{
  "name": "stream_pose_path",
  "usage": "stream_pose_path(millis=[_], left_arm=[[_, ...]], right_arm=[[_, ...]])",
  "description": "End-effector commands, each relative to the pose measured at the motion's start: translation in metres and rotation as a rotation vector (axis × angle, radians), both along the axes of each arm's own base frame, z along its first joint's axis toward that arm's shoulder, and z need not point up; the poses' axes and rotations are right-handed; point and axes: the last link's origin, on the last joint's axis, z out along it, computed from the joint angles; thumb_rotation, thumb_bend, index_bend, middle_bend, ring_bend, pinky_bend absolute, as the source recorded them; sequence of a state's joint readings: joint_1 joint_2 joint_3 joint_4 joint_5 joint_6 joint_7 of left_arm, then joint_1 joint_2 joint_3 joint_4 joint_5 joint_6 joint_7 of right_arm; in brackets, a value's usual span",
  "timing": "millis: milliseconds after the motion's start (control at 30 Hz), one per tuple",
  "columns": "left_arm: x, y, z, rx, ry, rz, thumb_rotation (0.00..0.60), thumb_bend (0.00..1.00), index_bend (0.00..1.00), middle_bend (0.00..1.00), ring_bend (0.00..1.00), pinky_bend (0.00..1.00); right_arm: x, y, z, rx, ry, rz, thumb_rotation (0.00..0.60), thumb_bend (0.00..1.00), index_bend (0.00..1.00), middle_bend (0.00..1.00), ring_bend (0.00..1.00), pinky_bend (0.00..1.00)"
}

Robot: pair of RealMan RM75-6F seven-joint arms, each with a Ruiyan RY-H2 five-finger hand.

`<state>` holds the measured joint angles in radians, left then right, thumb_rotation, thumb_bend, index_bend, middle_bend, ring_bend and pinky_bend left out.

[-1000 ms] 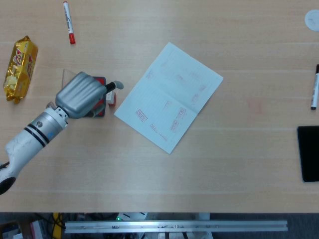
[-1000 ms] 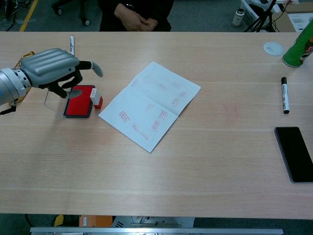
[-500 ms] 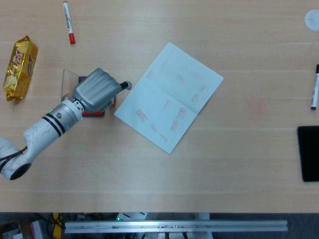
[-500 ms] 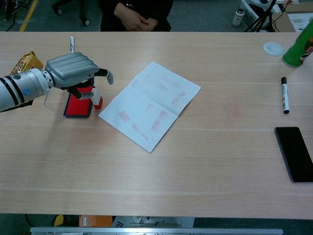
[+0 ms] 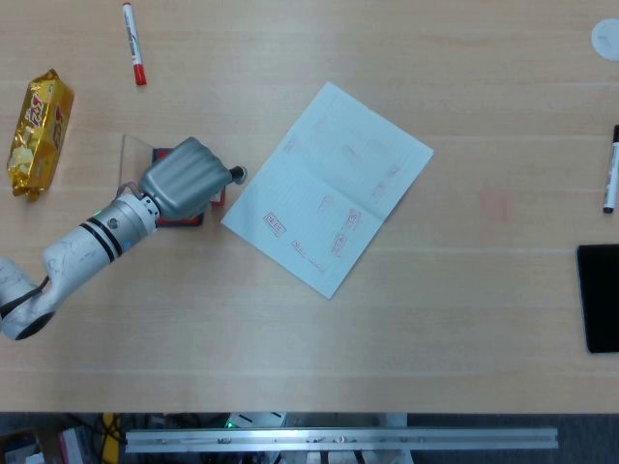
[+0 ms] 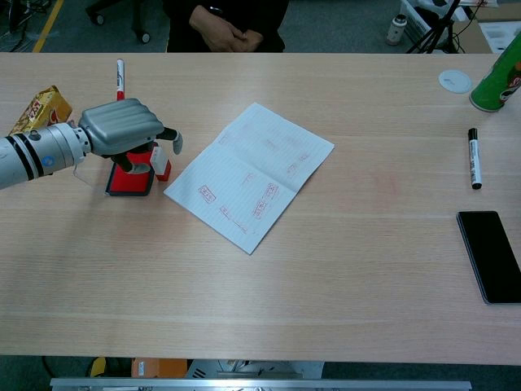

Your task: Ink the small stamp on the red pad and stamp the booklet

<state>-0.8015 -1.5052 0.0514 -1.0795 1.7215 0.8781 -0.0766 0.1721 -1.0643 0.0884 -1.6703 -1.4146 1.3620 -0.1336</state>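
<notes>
Chest view shows the grey left hand (image 6: 122,130) has dropped onto the small red-and-white stamp (image 6: 162,166) beside the red ink pad (image 6: 129,182), fingers curling round it; can't tell if it's gripped. White lined booklet (image 6: 252,174) waits alongside.

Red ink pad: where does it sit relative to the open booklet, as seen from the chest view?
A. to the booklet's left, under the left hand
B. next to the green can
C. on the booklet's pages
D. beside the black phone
A: the red ink pad lies left of the booklet, partly under the left hand.
</notes>
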Motion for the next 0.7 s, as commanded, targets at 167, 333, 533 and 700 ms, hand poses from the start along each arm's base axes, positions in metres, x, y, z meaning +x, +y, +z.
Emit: stream_pose_path(millis=[167,333,533,700], left_arm=[[-0.005,0.006,-0.008,-0.009,0.028,-0.013,0.600,0.24,0.35,1.00,1.00,1.00],[-0.006,0.011,-0.012,-0.004,0.018,0.006,0.600,0.24,0.35,1.00,1.00,1.00],[-0.005,0.018,-0.019,0.006,0.021,0.038,0.600,0.24,0.35,1.00,1.00,1.00],[-0.001,0.021,-0.022,0.012,0.022,0.052,0.600,0.24,0.35,1.00,1.00,1.00]], right_arm=[[0.000,0.001,0.000,-0.003,0.002,-0.004,0.600,0.19,0.37,0.42,0.37,0.47],[-0.001,0.003,0.001,-0.008,0.004,-0.013,0.600,0.19,0.37,0.42,0.37,0.47],[-0.004,0.005,0.002,-0.011,0.004,-0.024,0.600,0.19,0.37,0.42,0.37,0.47],[-0.007,0.006,0.004,-0.016,0.002,-0.033,0.600,0.19,0.37,0.42,0.37,0.47]])
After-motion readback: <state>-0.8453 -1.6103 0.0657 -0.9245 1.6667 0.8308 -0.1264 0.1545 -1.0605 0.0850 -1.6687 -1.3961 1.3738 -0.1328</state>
